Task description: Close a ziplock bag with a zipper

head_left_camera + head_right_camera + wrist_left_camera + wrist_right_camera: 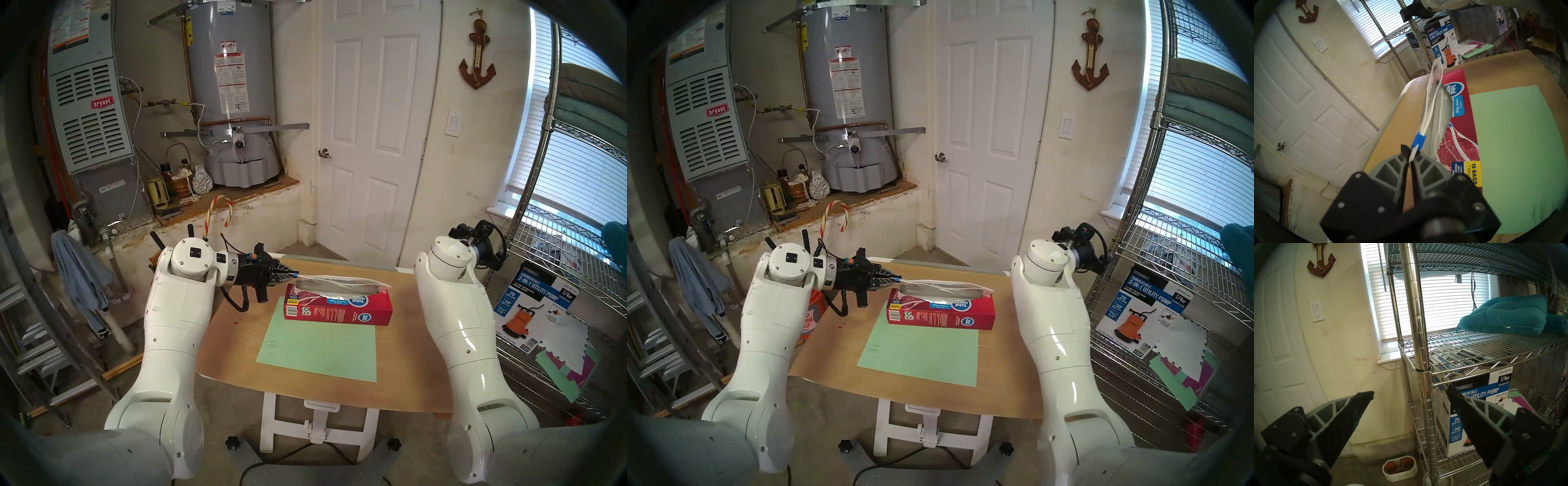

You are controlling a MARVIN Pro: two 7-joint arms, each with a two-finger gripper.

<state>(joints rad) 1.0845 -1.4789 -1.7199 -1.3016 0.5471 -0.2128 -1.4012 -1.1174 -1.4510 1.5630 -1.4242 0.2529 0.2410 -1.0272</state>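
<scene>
Left claw pinches the white strip at the ziplock bag's end, just behind the blue zipper; the bag lies atop the red box, while right claw, spread wide, faces the wire shelf, well off from the box

Ziplock bag atop box

The bag sits partly down in the red box, so its lower part is hidden. The left gripper pinches the white strip right behind the slider; whether the fingertips touch the slider itself I cannot tell. From the head, the right gripper is turned away, its fingers out of sight behind the wrist.
</scene>
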